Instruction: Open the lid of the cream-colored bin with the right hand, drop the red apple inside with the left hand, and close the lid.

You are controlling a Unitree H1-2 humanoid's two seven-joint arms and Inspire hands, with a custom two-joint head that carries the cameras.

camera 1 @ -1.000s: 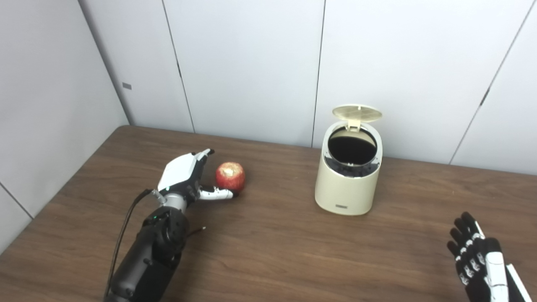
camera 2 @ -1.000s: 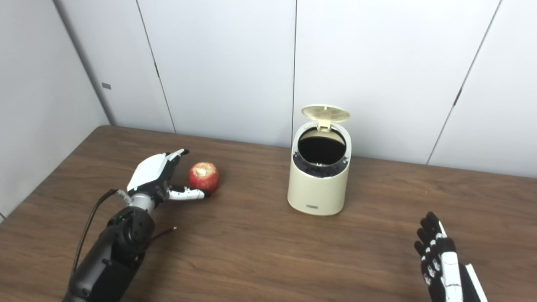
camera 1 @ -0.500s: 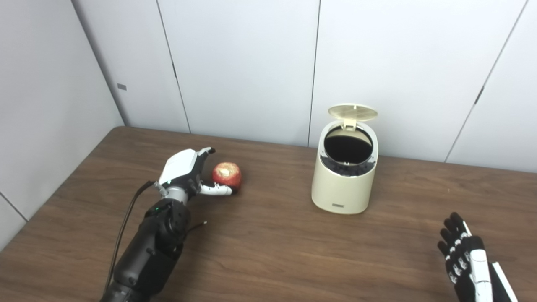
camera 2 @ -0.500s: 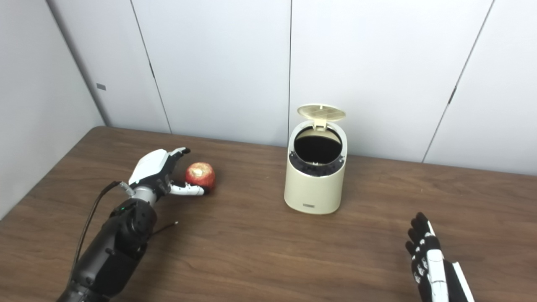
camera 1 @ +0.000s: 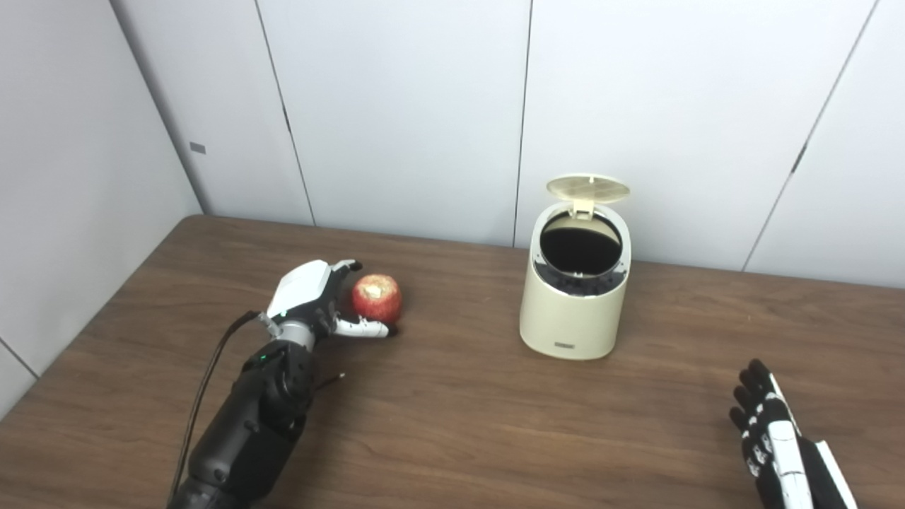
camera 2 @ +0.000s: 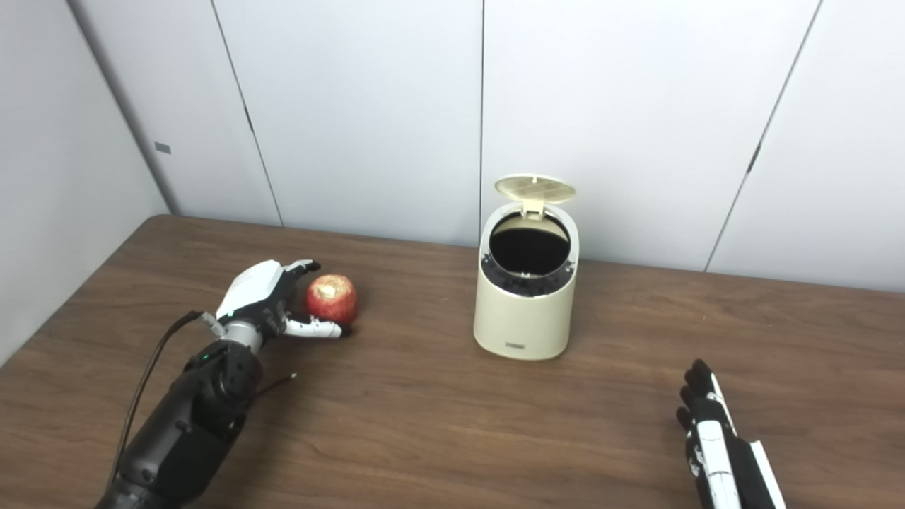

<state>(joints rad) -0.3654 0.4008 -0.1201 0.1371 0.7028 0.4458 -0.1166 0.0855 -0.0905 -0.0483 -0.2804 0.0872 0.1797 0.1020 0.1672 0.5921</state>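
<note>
- Both views look from head height, down and forward across the brown desk (camera 1: 459, 424) toward the grey panelled wall (camera 1: 403, 106).
- The 2 cameras sit side by side; the right eye view shows everything shifted slightly leftward.
- Both share the cream-colored bin (camera 1: 573, 311), mid-distance, and both arms entering from the bottom edge.

Left robot hand (camera 1: 311, 300) cupped open around red apple (camera 1: 377, 298), bin lid (camera 1: 587, 187) up.

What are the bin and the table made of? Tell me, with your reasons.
Cream-colored bin: likely moulded plastic, smooth with a soft sheen; its raised lid shows moulded ribbing underneath. Table: dark brown wood grain, matte; whether solid wood or laminate cannot be told.
</note>
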